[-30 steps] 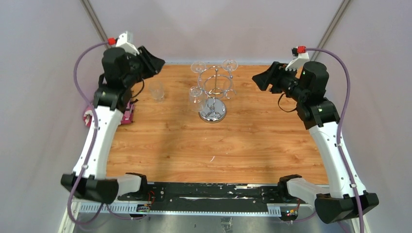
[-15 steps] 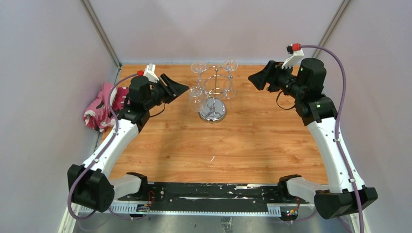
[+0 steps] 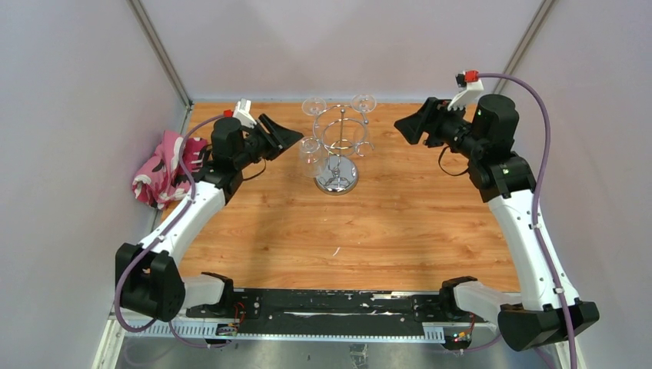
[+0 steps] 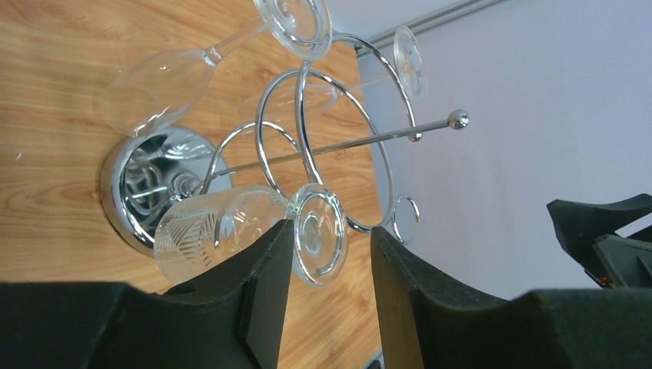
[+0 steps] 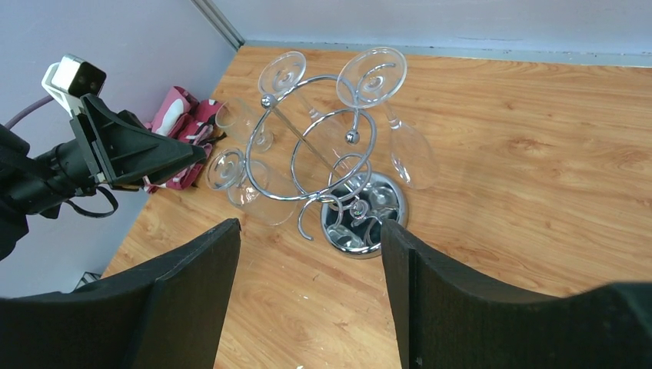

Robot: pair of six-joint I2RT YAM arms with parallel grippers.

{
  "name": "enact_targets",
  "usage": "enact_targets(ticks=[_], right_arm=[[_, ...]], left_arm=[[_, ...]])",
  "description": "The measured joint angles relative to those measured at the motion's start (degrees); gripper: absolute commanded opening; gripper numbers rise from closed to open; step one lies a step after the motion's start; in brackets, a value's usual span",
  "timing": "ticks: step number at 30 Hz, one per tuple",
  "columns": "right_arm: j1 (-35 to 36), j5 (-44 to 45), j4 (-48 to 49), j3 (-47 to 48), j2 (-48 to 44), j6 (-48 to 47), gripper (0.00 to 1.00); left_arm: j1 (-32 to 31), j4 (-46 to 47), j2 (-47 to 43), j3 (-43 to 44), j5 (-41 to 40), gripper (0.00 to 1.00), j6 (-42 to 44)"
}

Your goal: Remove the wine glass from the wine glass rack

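Note:
The wine glass rack (image 3: 336, 178), a chrome wire stand on a round mirror base, stands at the back middle of the table; it also shows in the left wrist view (image 4: 347, 143) and the right wrist view (image 5: 366, 224). Three wine glasses hang upside down from it. The nearest wine glass (image 3: 310, 151) has a cut-pattern bowl (image 4: 206, 231). Its round foot (image 4: 319, 234) shows between the tips of my open left gripper (image 4: 330, 229) (image 3: 292, 138), untouched. My right gripper (image 3: 402, 125) (image 5: 309, 231) hangs open to the rack's right, holding nothing.
A pink patterned cloth (image 3: 161, 165) lies at the table's left edge. Beside it a clear glass (image 5: 234, 117) stands on the table, hidden under my left arm in the top view. Two other glasses (image 5: 284, 73) (image 5: 373, 77) hang on the rack's far side.
My left arm has swung from the back left corner in toward the rack, uncovering the pink cloth, and its gripper now sits at the nearest glass. The right gripper has barely shifted.

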Motion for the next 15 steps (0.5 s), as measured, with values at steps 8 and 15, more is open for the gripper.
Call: enact_targets(ticks=[8, 15], right_arm=[[0.0, 1.0, 0.0, -1.0, -0.4, 0.0, 0.72], [0.0, 2.1, 0.4, -1.2, -1.6, 0.0, 0.72]], left_arm=[[-0.7, 0.5, 1.9, 0.0, 0.0, 0.47, 0.1], [-1.5, 0.5, 3.1, 0.0, 0.1, 0.46, 0.3]])
